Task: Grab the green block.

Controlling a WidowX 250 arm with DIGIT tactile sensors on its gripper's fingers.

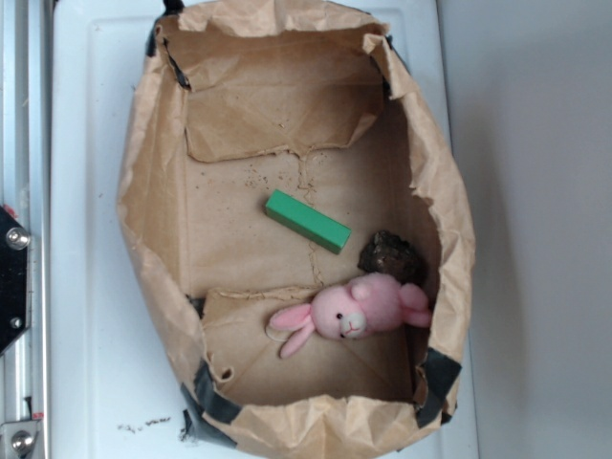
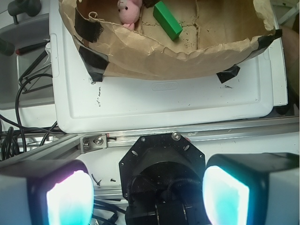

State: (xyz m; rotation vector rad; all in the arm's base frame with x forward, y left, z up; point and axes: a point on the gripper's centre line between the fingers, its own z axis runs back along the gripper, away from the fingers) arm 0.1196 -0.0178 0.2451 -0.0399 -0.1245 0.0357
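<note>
Green block lies untouched in paper bag | gripper wide, well back | step: approach | you must reach over the rim.

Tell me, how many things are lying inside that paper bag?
3: a green block mid-floor, a dark lump by its end, a pink bunny just below. Folds might hide more.

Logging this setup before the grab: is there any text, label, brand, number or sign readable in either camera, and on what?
None readable in either view.
Green block: plain, no marking.
Brown paper liner: unprinted, black tape only.
Pink plush bunny: no tag visible.
White tray: a faint raised oval under the liner edge; no text legible in it.
Gripper: pads glow, no lettering.
</note>
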